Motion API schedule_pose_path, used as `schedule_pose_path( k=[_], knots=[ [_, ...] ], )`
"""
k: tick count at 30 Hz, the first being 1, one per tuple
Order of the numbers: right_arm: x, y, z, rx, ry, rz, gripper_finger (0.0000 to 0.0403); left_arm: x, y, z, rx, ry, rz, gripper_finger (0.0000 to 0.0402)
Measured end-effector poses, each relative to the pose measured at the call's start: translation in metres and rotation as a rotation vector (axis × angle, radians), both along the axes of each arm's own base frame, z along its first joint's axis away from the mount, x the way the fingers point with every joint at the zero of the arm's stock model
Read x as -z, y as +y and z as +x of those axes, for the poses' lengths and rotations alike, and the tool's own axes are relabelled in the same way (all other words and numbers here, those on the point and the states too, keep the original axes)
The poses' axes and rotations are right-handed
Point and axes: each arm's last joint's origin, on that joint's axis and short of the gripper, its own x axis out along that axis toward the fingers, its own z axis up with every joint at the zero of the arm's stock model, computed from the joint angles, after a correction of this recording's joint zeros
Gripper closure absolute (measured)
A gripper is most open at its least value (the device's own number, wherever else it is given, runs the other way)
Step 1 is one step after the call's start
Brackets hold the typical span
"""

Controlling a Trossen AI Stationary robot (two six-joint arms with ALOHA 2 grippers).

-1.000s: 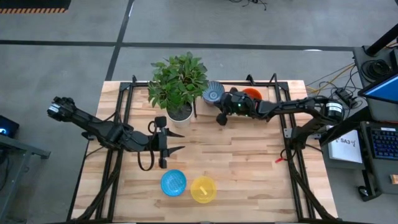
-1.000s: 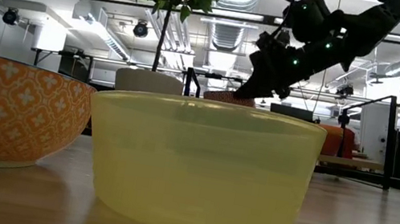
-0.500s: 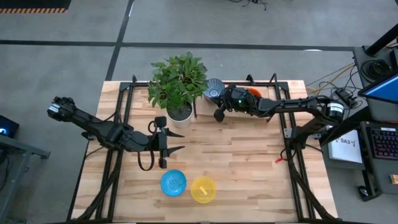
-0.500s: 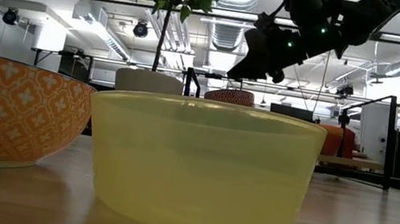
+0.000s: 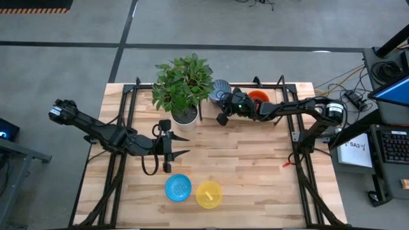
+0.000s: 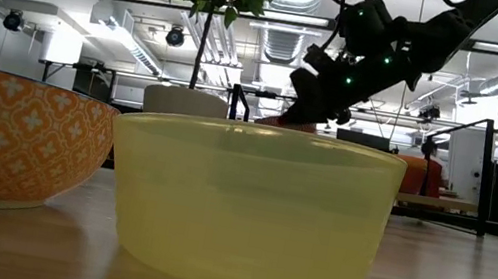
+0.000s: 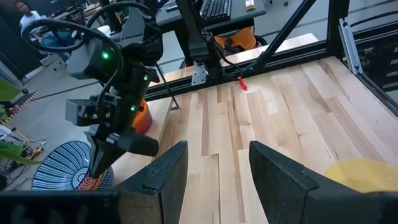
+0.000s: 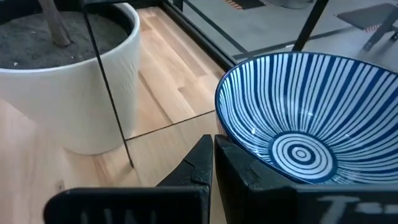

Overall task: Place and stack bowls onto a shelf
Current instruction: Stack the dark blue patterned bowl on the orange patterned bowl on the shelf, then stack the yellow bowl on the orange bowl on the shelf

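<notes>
Two claws: the right claw is clenched empty beside the blue-striped bowl; the left claw hangs parted over bare mid-counter.

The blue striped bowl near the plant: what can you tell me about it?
The blue striped bowl is round and glossy, apparently ceramic, white inside with thin blue lines running from the rim down to concentric rings at its bottom. It sits upright and empty at the table's far edge, beside the white plant pot and apart from it. The shut right gripper points at its near rim; whether they touch is unclear.
</notes>
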Motion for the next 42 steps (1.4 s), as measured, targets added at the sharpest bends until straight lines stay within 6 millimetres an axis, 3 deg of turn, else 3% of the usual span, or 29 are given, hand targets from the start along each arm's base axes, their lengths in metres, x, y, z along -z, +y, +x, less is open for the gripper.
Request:
schedule_pose_path(
  k=[11, 18, 22, 35, 42],
  knots=[
    [-0.015, -0.002, 0.006, -0.003, -0.048, -0.045, 0.0394, 0.0, 0.0, 0.0, -0.003, 0.004, -0.005, 0.0247],
    [0.003, -0.009, 0.008, 0.033, 0.029, -0.006, 0.0394, 0.001, 0.0, 0.0, -0.003, 0.008, -0.005, 0.0247],
    [0.003, -0.006, 0.006, 0.041, 0.052, 0.016, 0.0394, 0.002, 0.0, -0.001, -0.006, 0.015, -0.01, 0.0247],
    [-0.051, 0.008, -0.02, 0.019, -0.065, 0.022, 0.0394, 0.003, 0.0, -0.001, -0.008, 0.026, -0.009, 0.0247],
    [-0.082, 0.039, -0.041, -0.155, -0.129, 0.134, 0.0394, 0.007, 0.001, -0.003, -0.037, 0.058, -0.072, 0.0247]
  ],
)
